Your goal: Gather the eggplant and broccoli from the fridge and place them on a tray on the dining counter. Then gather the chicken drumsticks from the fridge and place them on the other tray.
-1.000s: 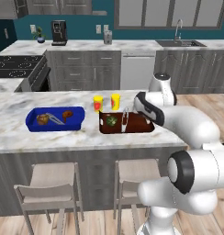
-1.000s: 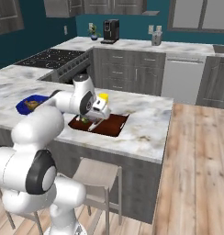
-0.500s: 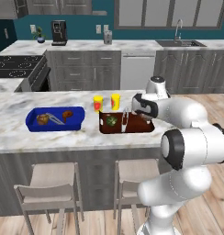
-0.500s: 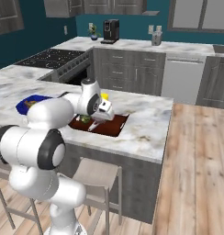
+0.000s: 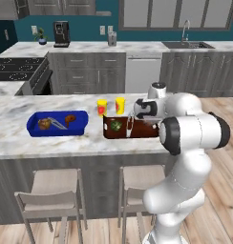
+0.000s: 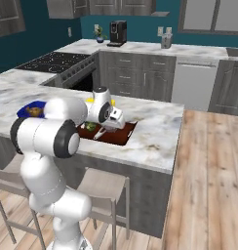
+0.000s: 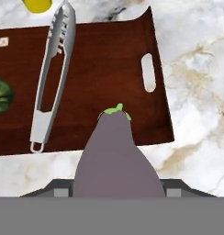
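Observation:
A dark purple eggplant [image 7: 116, 156] with a green cap rises from the bottom of the hand view, and my gripper [image 5: 139, 116] is shut on it, its fingertips hidden behind it. The eggplant hangs over the near right part of the brown tray [image 7: 100, 50] on the dining counter. Green broccoli [image 7: 1, 94] lies at the tray's left end, also seen as broccoli [image 5: 116, 126] from the left base. On the blue tray [image 5: 35, 128] further left lie two brown chicken drumsticks [image 5: 69, 118].
Silver tongs [image 7: 52, 78] lie crosswise on the brown tray, left of the eggplant. Two yellow cups [image 5: 102, 106] stand just behind the tray. Another pair of tongs [image 5: 56, 123] rests in the blue tray. Bar stools [image 5: 49, 188] stand under the counter's near edge.
The arm's elbow and upper links have swung in closer to the counter. The hand has stayed over the brown tray with the eggplant in it.

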Tool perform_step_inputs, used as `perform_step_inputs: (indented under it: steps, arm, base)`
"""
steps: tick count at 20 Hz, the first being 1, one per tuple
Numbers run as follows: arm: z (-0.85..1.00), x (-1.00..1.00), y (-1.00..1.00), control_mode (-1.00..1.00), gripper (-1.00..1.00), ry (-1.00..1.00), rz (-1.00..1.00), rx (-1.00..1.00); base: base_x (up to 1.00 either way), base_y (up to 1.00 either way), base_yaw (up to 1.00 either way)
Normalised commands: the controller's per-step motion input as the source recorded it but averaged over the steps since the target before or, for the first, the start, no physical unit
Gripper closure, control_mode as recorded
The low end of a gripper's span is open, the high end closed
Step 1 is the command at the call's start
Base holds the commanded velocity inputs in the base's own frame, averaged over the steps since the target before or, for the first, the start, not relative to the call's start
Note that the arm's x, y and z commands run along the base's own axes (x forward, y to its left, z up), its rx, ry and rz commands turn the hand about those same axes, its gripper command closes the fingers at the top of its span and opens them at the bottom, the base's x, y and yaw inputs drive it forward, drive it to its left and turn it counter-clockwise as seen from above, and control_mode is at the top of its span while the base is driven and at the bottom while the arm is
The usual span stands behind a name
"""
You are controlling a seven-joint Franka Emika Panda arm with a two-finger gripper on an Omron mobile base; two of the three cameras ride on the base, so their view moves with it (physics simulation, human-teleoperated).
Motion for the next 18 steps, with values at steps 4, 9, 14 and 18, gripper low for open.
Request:
perform_step_inputs:
  steps: [4, 9, 14, 18]
  arm:
    - [-0.34, 0.43, 0.0, -1.0, 1.0, 0.01, 0.0, 0.0]
    - [-0.29, 0.31, 0.0, -1.0, 1.0, 0.0, 0.0, 0.0]
    - [-0.27, 0.22, -0.01, -1.0, 1.0, 0.0, 0.0, 0.0]
    - [-0.24, 0.18, 0.0, -1.0, 1.0, 0.0, 0.0, 0.0]
  base:
    - [0.0, 0.0, 0.0]
    - [0.0, 0.0, 0.0]
    - [0.0, 0.0, 0.0]
    - [0.0, 0.0, 0.0]
